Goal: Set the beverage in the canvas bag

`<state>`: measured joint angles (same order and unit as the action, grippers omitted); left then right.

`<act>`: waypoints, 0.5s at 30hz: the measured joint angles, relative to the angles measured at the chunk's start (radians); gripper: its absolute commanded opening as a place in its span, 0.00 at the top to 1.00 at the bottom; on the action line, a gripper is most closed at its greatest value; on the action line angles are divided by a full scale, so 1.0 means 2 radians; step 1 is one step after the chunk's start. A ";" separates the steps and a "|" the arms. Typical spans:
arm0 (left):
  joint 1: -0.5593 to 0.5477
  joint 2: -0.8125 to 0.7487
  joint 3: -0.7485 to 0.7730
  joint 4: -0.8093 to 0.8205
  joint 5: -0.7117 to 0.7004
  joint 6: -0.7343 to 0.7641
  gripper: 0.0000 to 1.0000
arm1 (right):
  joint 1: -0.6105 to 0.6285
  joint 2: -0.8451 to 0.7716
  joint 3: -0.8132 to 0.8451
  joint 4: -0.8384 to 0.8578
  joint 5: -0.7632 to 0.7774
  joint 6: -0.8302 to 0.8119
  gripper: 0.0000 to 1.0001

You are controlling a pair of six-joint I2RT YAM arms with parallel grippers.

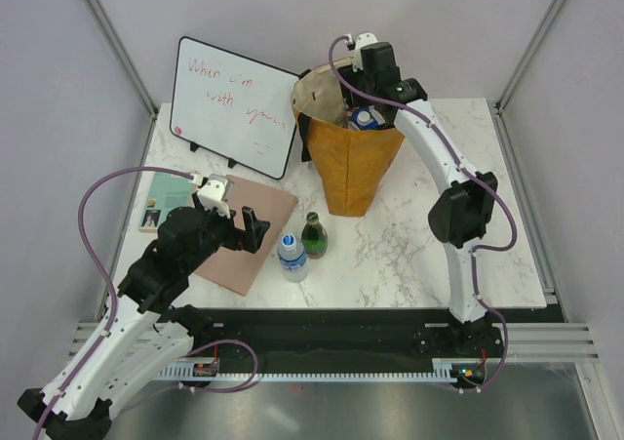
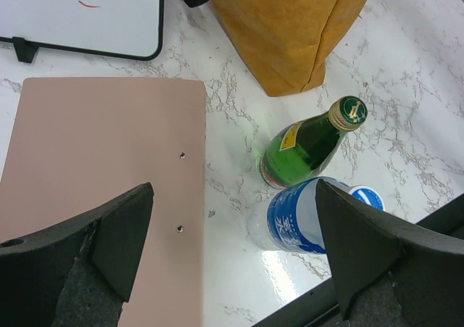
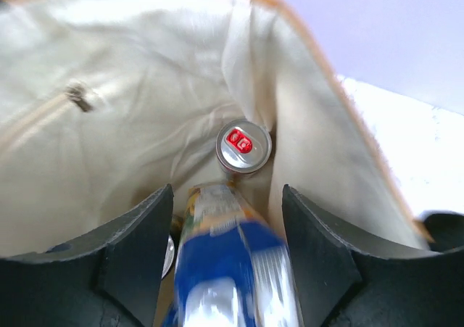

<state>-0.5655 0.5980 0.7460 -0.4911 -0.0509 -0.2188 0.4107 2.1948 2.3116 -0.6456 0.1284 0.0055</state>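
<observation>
The canvas bag (image 1: 351,172) stands upright at the back of the table, mustard outside (image 2: 290,30), cream lining (image 3: 130,73) inside. My right gripper (image 1: 375,103) hangs over its mouth, jaws open (image 3: 225,196). Between them a blue-and-yellow beverage (image 3: 232,262) points down into the bag, blurred by motion; its top shows in the bag mouth (image 1: 365,118). A silver can with a red tab (image 3: 243,146) sits at the bottom. My left gripper (image 1: 244,227) is open and empty (image 2: 233,188) above the table's front left.
A green glass bottle (image 1: 313,235) (image 2: 304,146) and a clear water bottle with a blue label (image 1: 292,257) (image 2: 304,218) stand side by side in front of the bag. A pink board (image 1: 249,255) (image 2: 101,160), a book (image 1: 166,201) and a whiteboard (image 1: 234,103) lie left.
</observation>
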 measured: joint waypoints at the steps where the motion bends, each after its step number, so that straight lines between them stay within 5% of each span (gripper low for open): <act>1: 0.000 0.000 0.000 0.000 0.000 0.000 0.00 | 0.002 -0.011 0.000 -0.001 0.000 0.001 0.31; 8: 0.000 -0.001 0.000 0.000 0.000 0.000 0.00 | 0.016 -0.101 -0.006 0.002 -0.012 0.002 0.31; 15: 0.000 -0.002 0.000 0.000 0.000 0.000 0.00 | 0.055 -0.216 -0.103 0.010 -0.039 0.015 0.31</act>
<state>-0.5655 0.5930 0.7460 -0.4911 -0.0513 -0.2188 0.5213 1.7638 2.1056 -0.6250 0.0494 0.0357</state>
